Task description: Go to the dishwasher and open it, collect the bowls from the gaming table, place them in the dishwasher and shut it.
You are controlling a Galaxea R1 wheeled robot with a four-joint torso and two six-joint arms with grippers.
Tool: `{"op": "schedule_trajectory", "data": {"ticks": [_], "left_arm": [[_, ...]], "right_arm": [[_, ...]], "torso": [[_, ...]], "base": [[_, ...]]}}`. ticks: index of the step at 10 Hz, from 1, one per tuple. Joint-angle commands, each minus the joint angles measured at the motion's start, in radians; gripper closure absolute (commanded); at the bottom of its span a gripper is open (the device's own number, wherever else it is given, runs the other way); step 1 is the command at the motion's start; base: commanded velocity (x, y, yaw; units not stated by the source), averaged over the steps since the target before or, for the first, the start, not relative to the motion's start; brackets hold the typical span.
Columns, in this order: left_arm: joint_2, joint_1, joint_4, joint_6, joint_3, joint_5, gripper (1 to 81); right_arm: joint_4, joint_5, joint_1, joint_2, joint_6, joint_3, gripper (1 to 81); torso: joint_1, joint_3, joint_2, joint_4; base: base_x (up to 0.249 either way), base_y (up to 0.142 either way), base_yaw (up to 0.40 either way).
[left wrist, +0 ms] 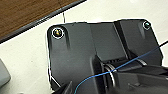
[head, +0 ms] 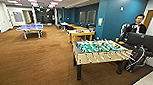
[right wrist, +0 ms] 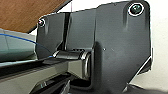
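Whether the jaws of either arm stand wide or narrow cannot be told: both wrist views look across the robot's own dark plate, and no fingers can be made out. Under the left wrist lies a pale floor (left wrist: 22, 60), with a dark strip dividing it from brown carpet (left wrist: 27, 11). Under the right wrist the same pale floor meets brown carpet at one corner.

In the head view the gaming table (head: 99, 52) stands ahead and to the right on the brown carpet (head: 34, 61), a wooden box on dark legs with a green field and rods with handles across it. Any bowls on its surface are too small and blurred to tell. How far the table lies from the jaws cannot be judged.

Just behind the table's far right corner a person (head: 137, 27) stands behind a dark monitor (head: 145, 43), against a teal wall (head: 113, 17). Beyond the table stands a yellow surface (head: 81, 33). Well apart, far left across the carpet, stands a blue ping-pong table (head: 30, 28). A pale floor strip (head: 145, 84) runs at the near right.
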Motion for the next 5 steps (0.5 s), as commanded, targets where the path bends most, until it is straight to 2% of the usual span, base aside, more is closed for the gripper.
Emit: {"op": "schedule_trajectory", "data": {"ticks": [1, 5], "left_arm": [[-0.007, -0.048, 0.003, 0.006, -0.002, 0.045, 1.0], [-0.007, -0.048, 0.003, 0.006, -0.002, 0.045, 1.0]], "right_arm": [[-0.002, -0.062, 0.051, -0.009, -0.001, 0.003, 1.0], [-0.002, -0.062, 0.047, 0.003, -0.003, -0.02, 1.0]], "torso": [[0.0, 0.0, 0.0, 0.0], [0.0, 0.0, 0.0, 0.0]], "base": [[0.0, 0.0, 0.308], [0.0, 0.0, 0.301]]}}
